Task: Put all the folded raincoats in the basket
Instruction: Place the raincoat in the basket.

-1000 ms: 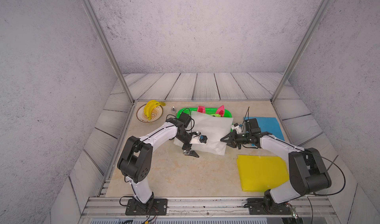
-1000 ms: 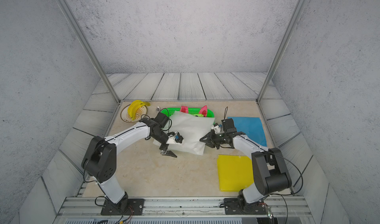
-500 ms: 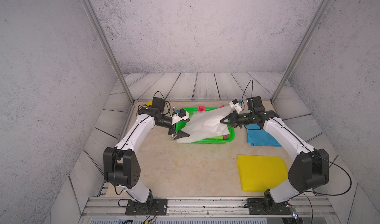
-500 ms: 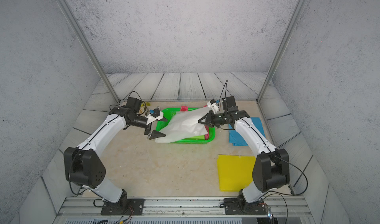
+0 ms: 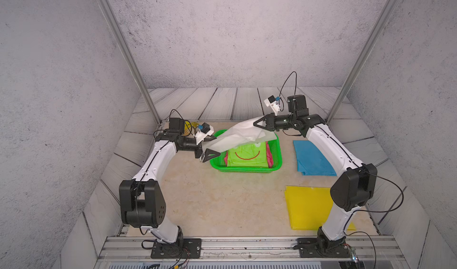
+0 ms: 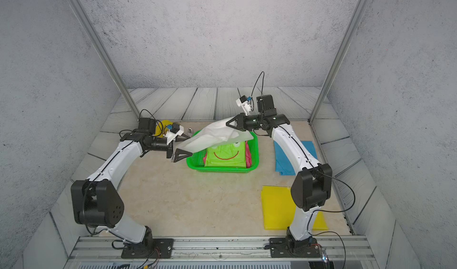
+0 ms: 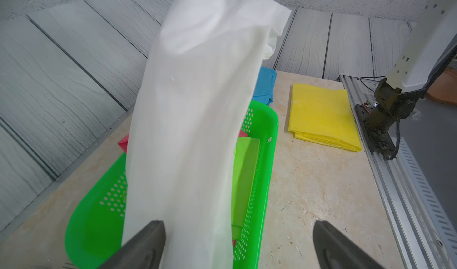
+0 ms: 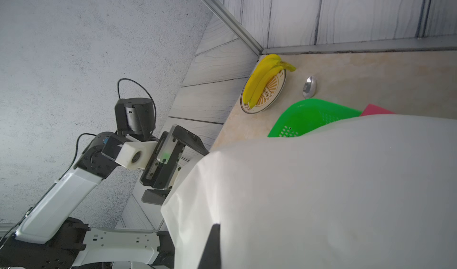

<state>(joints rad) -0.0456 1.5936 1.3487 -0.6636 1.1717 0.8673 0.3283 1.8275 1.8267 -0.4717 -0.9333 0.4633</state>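
Observation:
The white folded raincoat (image 5: 237,136) hangs slanting above the green basket (image 5: 244,172), and both top views show it (image 6: 212,138). My right gripper (image 5: 254,125) is shut on its higher right end; in the right wrist view one dark finger (image 8: 212,245) lies against the white sheet (image 8: 321,193). My left gripper (image 5: 215,145) is open at the raincoat's lower left end. In the left wrist view the sheet (image 7: 193,131) passes between the wide jaws beside one finger (image 7: 148,240). A light green raincoat with a smile (image 5: 244,154) lies in the basket (image 7: 270,131).
A pink garment (image 5: 270,154) lies in the basket under the green one. On the table to the right lie a blue folded raincoat (image 5: 311,156) and a yellow one (image 5: 306,206). A plate with bananas (image 8: 264,87) and a small metal object (image 8: 309,87) sit at the back left.
My right arm has carried the white raincoat up off the table and back over the basket. Its right end now hangs higher than its left.

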